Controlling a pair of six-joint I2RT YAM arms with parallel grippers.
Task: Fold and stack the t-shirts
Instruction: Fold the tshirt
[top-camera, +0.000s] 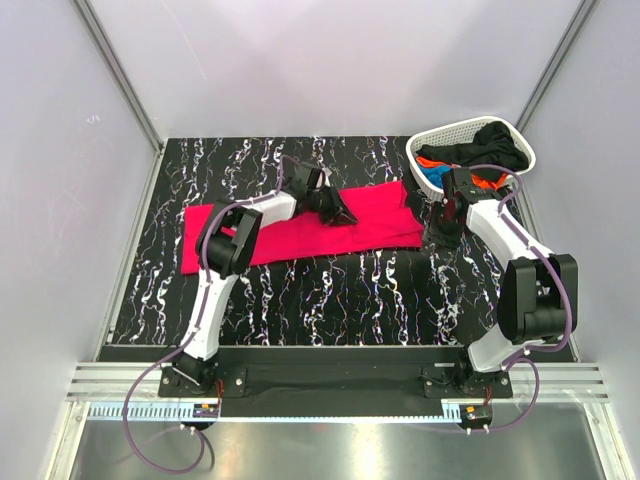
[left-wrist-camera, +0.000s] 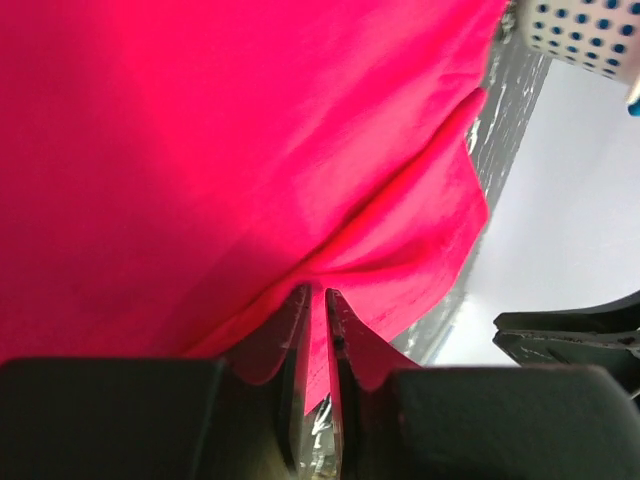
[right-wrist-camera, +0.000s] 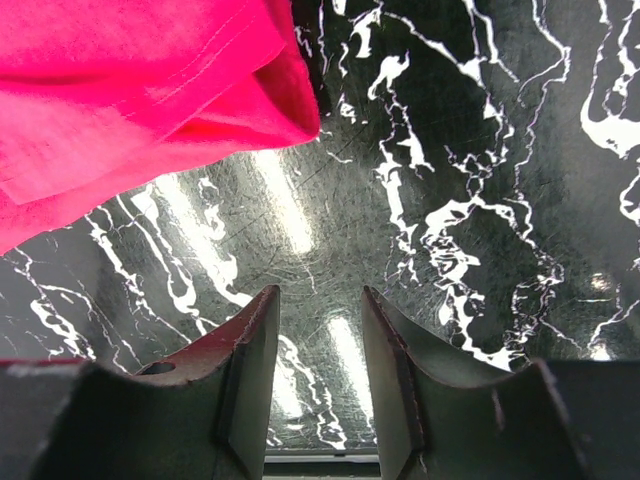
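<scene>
The large pinkish-red t-shirt (top-camera: 300, 230) lies as a long folded strip across the black marbled table. My left gripper (top-camera: 335, 207) is over the strip, right of its centre, shut on a pinch of the red cloth (left-wrist-camera: 318, 330). My right gripper (top-camera: 440, 232) is open and empty, just right of the shirt's right end; the shirt's corner (right-wrist-camera: 150, 90) shows at the upper left of its view, above bare table. A black t-shirt (top-camera: 485, 148), a blue one (top-camera: 430, 180) and an orange one (top-camera: 485, 180) lie heaped in the basket.
The white lattice basket (top-camera: 445, 130) stands at the table's back right corner, close behind my right arm; its wall also shows in the left wrist view (left-wrist-camera: 585, 35). White walls enclose the table (top-camera: 330, 300) on three sides.
</scene>
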